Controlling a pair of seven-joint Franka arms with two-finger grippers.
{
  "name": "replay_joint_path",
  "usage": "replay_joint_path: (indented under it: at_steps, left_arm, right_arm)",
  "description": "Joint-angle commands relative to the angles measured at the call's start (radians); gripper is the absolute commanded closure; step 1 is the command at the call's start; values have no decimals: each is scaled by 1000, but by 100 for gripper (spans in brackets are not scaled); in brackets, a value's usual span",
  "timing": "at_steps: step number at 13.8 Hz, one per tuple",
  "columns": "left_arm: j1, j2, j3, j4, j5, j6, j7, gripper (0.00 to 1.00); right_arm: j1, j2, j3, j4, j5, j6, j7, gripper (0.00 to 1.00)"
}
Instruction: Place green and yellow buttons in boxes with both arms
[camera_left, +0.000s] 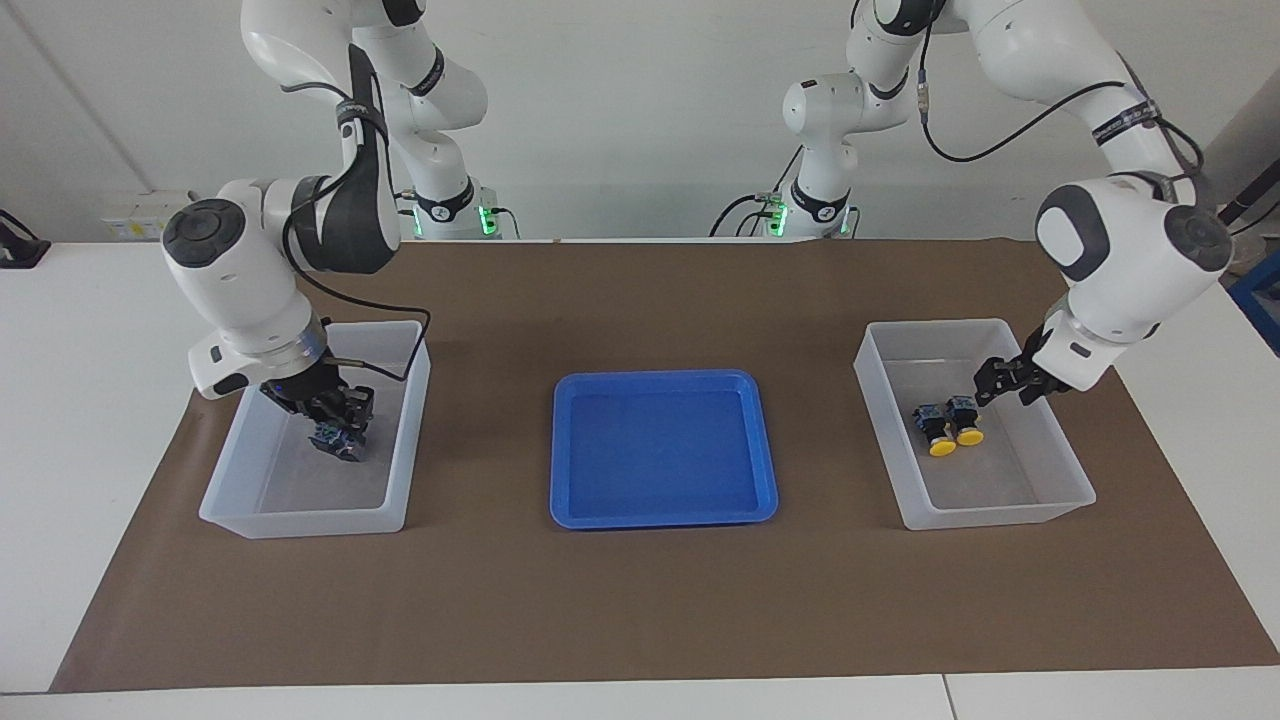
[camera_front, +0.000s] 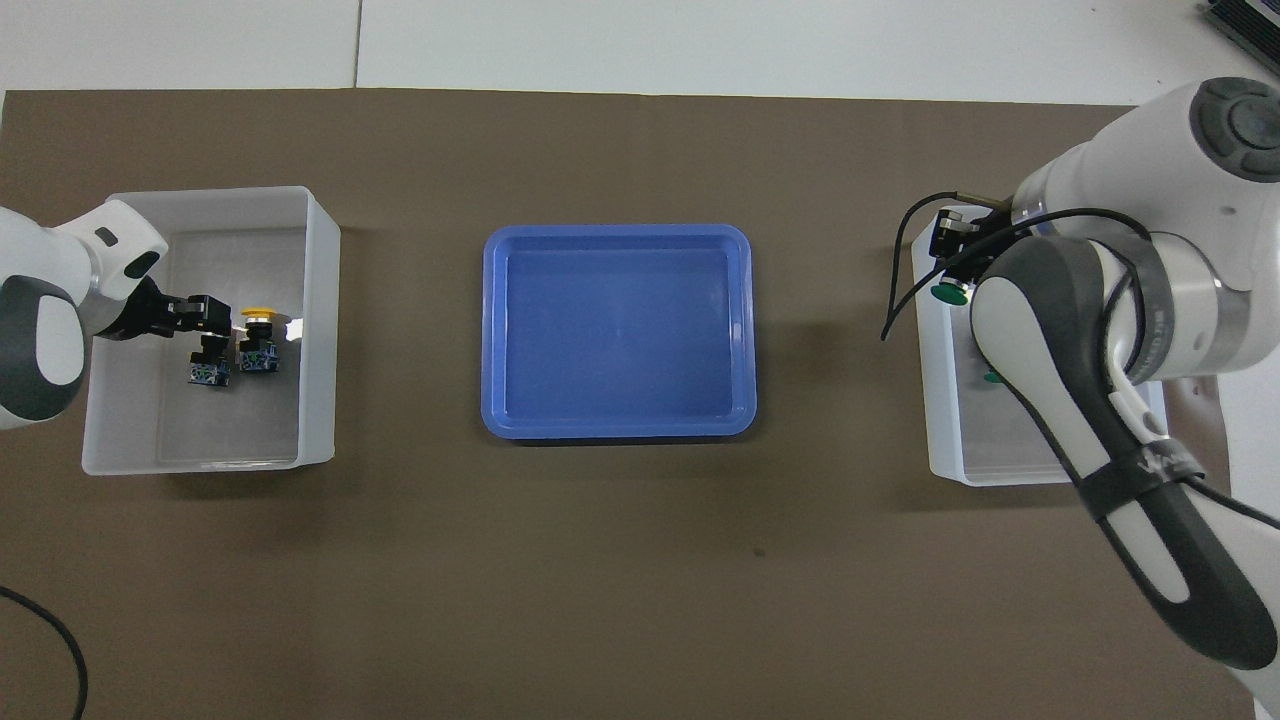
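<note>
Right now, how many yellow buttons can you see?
2: the first yellow button and the second yellow button lie side by side in the box under the left gripper.

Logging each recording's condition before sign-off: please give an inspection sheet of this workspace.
Surface: brown mat on a white table.
Job's things: two yellow-capped black-and-blue push-buttons lie side by side in the translucent white plastic box at the left arm's end; one green-capped push-button shows in the matching box at the right arm's end, another is held in the right gripper.
Clutter: shallow bright blue tray between the boxes, holding nothing.
Grippers: left gripper over the yellow pair; right gripper above its box.
Cables: black cable loops over that box's rim.
Surroundings: white wall; a blue item and black items at the edges of view.
</note>
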Motion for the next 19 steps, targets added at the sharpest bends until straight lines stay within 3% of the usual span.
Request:
replay_joint_path:
  at_steps: [1, 3, 7, 10, 11, 13, 16, 19]
  left_arm:
    - [-7, 31, 1, 165, -5, -206, 10, 30]
    - [-32, 31, -2, 242, -6, -303, 4, 29]
    - [-87, -12, 1, 281, -6, -400, -15, 29]
    - [-124, -64, -7, 270, -2, -399, -29, 27]
    - [-134, -93, -8, 224, 9, -388, -33, 27]
    - [-142, -168, -10, 65, 20, -300, -38, 26]
    - [-141, -231, -10, -83, 20, -158, -32, 26]
    - [-115, -242, 2, -103, 20, -138, 3, 26]
  right_arm:
    - [-29, 13, 13, -35, -74, 24, -85, 97]
    - [-49, 31, 13, -40, -112, 44, -163, 97]
    - [-91, 36, 13, -144, -154, 166, -193, 92]
    - [-100, 37, 13, -205, -155, 234, -210, 89]
    - [-104, 37, 13, -219, -155, 249, -210, 86]
    - [-114, 36, 14, -239, -155, 266, -210, 61]
    - [-114, 36, 13, -241, -154, 265, -207, 0]
    - [-112, 23, 14, -233, -154, 250, -205, 0]
